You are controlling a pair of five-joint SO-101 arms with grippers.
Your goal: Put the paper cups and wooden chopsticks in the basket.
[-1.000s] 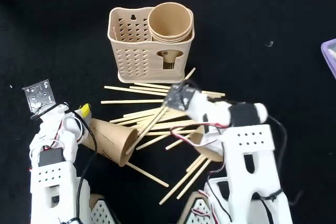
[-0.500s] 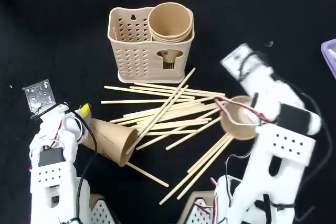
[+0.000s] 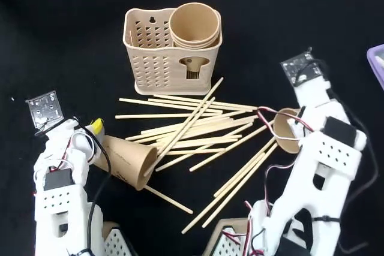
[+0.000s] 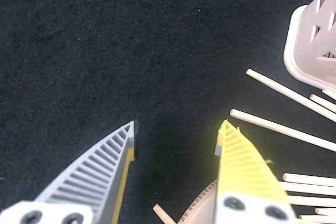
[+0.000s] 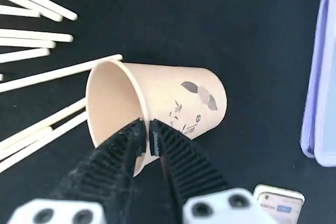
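Right wrist view: right gripper (image 5: 146, 128) is clamped on the rim of a paper cup (image 5: 181, 95). It's swung right off the chopsticks (image 3: 192, 142), so release next, I'd guess. Left gripper (image 4: 176, 129) sits spread apart.

Black table (image 3: 72, 58) holds basket (image 3: 157, 67), chopsticks (image 3: 198, 142), cup (image 3: 127, 159), possibly a tray (image 3: 378, 64).

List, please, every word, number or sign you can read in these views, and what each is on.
Cup in the right hand: a leaf drawing, and print too small to read.
White card: print too small to read.
Basket, chopsticks: no text.
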